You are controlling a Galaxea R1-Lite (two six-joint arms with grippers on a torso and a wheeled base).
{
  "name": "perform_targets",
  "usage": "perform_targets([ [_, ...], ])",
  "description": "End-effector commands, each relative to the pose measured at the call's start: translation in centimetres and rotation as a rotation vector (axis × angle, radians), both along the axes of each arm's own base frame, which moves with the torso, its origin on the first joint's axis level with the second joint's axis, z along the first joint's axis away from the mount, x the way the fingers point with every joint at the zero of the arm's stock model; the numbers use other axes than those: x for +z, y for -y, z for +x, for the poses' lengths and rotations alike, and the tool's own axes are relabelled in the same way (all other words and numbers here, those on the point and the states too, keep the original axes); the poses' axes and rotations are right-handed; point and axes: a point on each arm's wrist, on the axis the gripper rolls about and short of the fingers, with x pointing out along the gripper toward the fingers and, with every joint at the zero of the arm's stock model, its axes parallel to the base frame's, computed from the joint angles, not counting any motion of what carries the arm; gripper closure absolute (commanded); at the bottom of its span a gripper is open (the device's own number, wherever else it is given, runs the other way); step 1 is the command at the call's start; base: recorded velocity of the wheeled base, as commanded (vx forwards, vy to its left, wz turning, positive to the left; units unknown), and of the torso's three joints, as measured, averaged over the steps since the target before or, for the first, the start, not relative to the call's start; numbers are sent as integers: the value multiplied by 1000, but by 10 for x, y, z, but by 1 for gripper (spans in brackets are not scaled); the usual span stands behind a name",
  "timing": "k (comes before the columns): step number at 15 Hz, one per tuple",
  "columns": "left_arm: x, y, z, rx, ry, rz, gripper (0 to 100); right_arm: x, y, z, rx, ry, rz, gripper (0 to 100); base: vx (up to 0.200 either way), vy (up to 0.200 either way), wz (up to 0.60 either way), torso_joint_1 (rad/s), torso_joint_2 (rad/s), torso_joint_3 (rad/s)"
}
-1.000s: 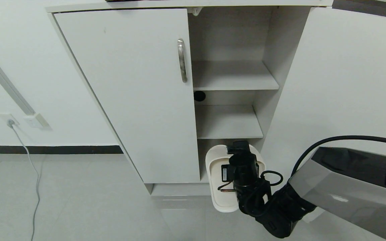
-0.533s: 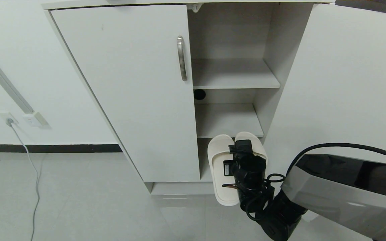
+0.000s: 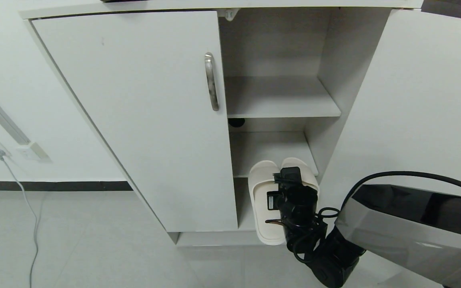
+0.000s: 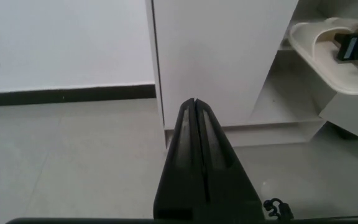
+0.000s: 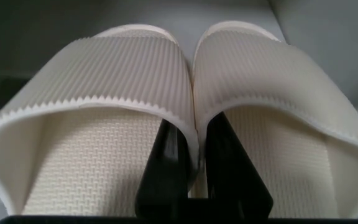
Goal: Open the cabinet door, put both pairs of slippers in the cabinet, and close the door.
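Head view: right gripper (image 3: 290, 176), closed on the slipper pair (image 3: 261, 200) just outside the middle compartment of the cabinet (image 3: 134, 120), seemingly mid-placement; next, advance inward, then release.

My right arm stretches forward, its gripper (image 3: 289, 175) clamped on the pair of slippers (image 3: 263, 212). My left gripper (image 4: 194, 109) sits low, fingers pressed together.

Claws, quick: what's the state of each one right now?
Left claw: closed, holding nothing.
Right claw: closed on the pair of slippers, pinching the inner edges of both straps together.
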Motion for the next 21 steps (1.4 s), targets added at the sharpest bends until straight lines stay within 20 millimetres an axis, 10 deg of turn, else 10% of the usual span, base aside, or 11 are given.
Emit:
perform_targets([
  [1,0,0,0,0,-2,0,100,0,0,0,-1,2,1,100,200,0,0,2,2,7],
  [21,0,0,0,3,-2,-2,100,19,-5,96,-39,7,27,100,40,0,0,0,1,0],
])
